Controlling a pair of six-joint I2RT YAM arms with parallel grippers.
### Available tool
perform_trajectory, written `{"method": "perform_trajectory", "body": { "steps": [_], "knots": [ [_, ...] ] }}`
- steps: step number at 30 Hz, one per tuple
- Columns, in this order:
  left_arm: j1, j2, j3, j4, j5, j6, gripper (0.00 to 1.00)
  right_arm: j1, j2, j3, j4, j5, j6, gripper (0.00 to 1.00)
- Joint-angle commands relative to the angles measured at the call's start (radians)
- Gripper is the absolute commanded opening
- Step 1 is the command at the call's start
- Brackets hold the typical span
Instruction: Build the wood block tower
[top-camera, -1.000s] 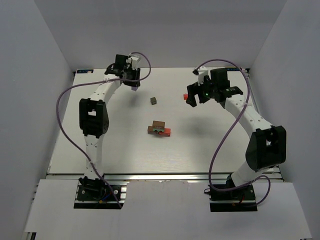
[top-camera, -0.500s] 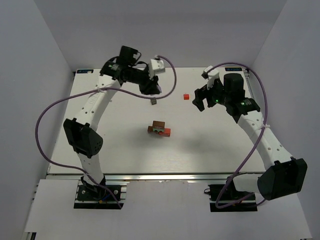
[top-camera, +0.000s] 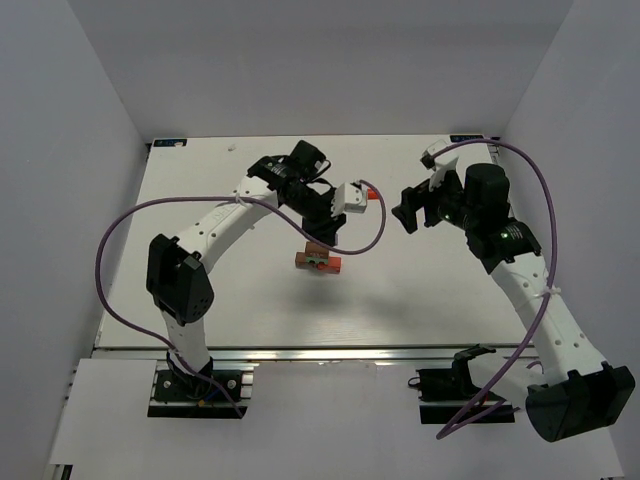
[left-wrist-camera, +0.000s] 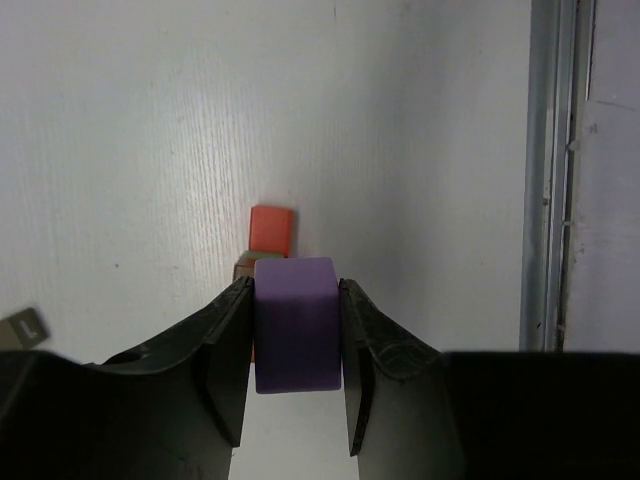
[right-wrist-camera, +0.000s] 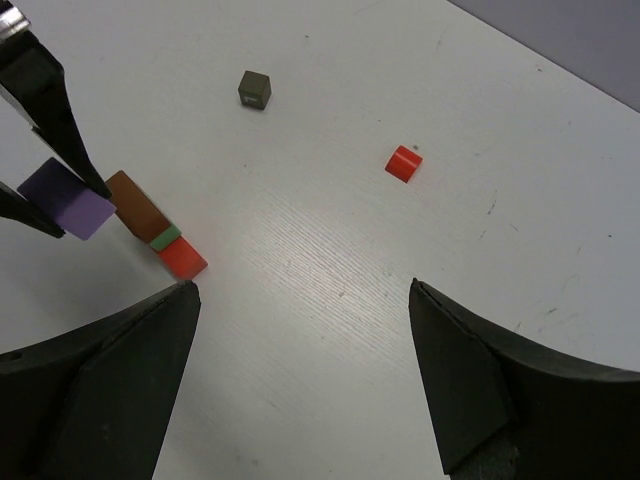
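Left pincer (left-wrist-camera: 295, 290): my jaws are drawn nearly together and clamped on a lilac painted wooden cube (left-wrist-camera: 294, 335), with one finger flat against each of two opposite faces. The cube fills the gap between the fingers and projects a little past their tips.

Position of the lilac cube: in the right wrist view it sits just beside the brown end of the started tower (top-camera: 318, 258). I cannot tell whether it touches. In my left wrist view a red piece and a sliver of brown show just past the cube's far edge.

The tower: it stands near the middle of the white table (top-camera: 240, 290), between my two arms. It consists of two brown wooden blocks (right-wrist-camera: 135, 203), a small green wooden piece (right-wrist-camera: 166, 237) and a red wooden block (right-wrist-camera: 183, 258). In the right wrist view these touch in one line. I cannot tell whether any piece rests on another.

Right pincer (right-wrist-camera: 300, 300): my jaws are spread wide with nothing between them. It hangs over bare table on the right side, well apart from the tower.

Loose pieces: a small red wooden cube (right-wrist-camera: 403, 162) and a dark grey wooden cube (right-wrist-camera: 254, 89) lie singly on the table, apart from each other and from the tower
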Motion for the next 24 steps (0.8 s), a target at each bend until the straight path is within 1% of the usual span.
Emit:
{"method": "perform_trajectory", "body": {
  "steps": [1, 5, 15, 19, 24],
  "knots": [
    [0.001, -0.089, -0.082, 0.060, -0.039, 0.010, 0.00, -0.007, -0.031, -0.016, 0.034, 0.022, 0.034, 0.89],
    [-0.002, -0.103, -0.122, 0.097, -0.068, 0.009, 0.00, -0.007, -0.045, -0.019, 0.024, 0.068, 0.034, 0.89],
    [-0.002, -0.063, -0.148, 0.169, -0.110, -0.014, 0.00, -0.006, -0.017, -0.013, 0.026, 0.085, 0.015, 0.89],
    [-0.002, -0.048, -0.144, 0.149, -0.099, 0.013, 0.00, -0.007, -0.011, -0.019, 0.029, 0.081, 0.014, 0.89],
    [-0.002, -0.068, -0.154, 0.118, -0.081, 0.058, 0.00, -0.006, -0.006, -0.027, 0.044, 0.093, 0.008, 0.89]
  ]
}}
